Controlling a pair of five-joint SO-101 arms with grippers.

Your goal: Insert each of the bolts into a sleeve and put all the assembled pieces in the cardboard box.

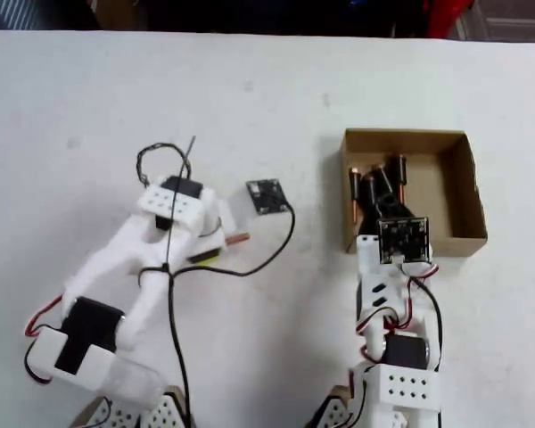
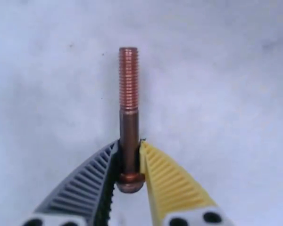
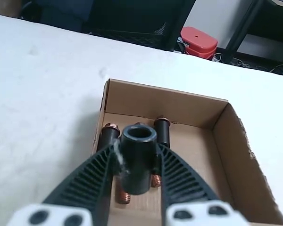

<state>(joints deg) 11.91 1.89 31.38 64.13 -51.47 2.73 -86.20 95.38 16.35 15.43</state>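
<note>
Left claw (image 2: 129, 147): clenched on a copper bolt (image 2: 129, 84). The grey and yellow fingers (image 2: 167, 179) pinch the plain shank just above the head. The threaded end juts past the tips and touches nothing.

From above, the claw and bolt sit over the white surface (image 1: 89, 89), well apart from the cardboard box (image 1: 406, 135), on the left arm's side of it. The bolt's tip points roughly toward the box.

Right claw (image 3: 137, 153): grasping a black sleeve (image 3: 134, 175) between its dark ribbed fingers, with the sleeve's open bore facing the wrist camera. The sleeve is held inside the box's outline, close to the wall nearest that arm's base. Cannot tell whether it touches the box floor.

Inside the box: assembled pieces (image 3: 162, 130) lie on the floor, black sleeves with copper heads at one end. Two show just beyond the held sleeve, toward the box's far wall. Copper threaded ends poke out beneath the held sleeve.

Above the surface between the box and the left claw: the left arm's wrist camera, a small dark board (image 1: 266, 196), with a black cable (image 1: 281, 245) trailing from it back toward the left arm.
</note>
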